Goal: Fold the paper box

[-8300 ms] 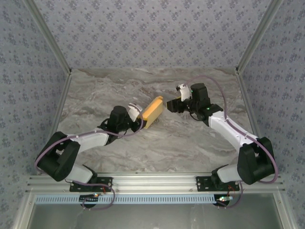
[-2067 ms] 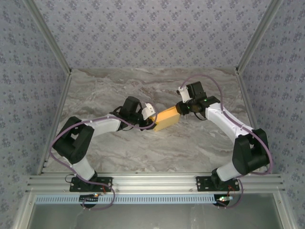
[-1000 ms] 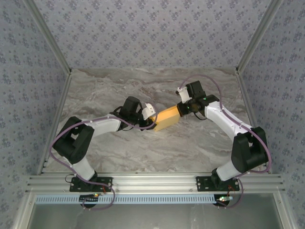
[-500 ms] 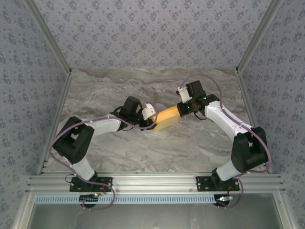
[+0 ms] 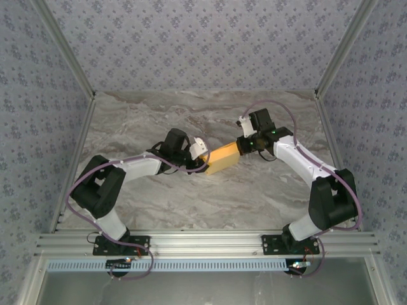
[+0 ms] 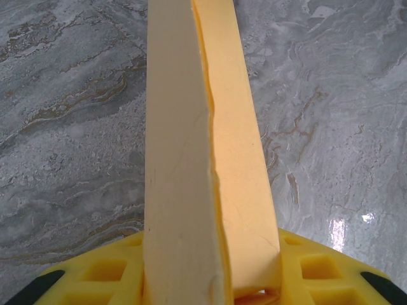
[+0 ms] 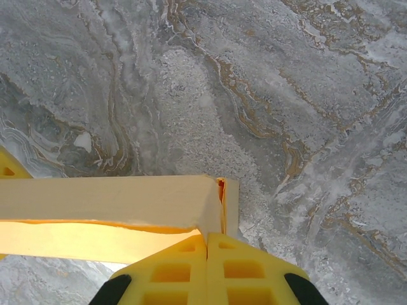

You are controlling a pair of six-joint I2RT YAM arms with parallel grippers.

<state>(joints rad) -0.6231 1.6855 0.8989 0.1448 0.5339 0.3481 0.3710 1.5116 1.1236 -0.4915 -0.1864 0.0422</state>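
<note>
The paper box [image 5: 222, 156], a long yellow-orange card box, hangs level above the table between the two arms. My left gripper [image 5: 202, 152] is shut on its left end. In the left wrist view the box [image 6: 203, 146] runs straight up from between the yellow fingers [image 6: 324, 273], pale face on the left and orange face on the right. My right gripper [image 5: 242, 145] is shut on the right end. In the right wrist view the fingers [image 7: 184, 273] meet on the thin end flap [image 7: 230, 203] at the corner of the box [image 7: 108, 202].
The marble table [image 5: 191, 114] lies under the box, with patterned walls on three sides. A metal rail [image 5: 203, 241] runs along the near edge by the arm bases.
Since the earliest frame the left arm has swung the box level and the right gripper has closed on its right end. Over the last second nothing visibly moves.
</note>
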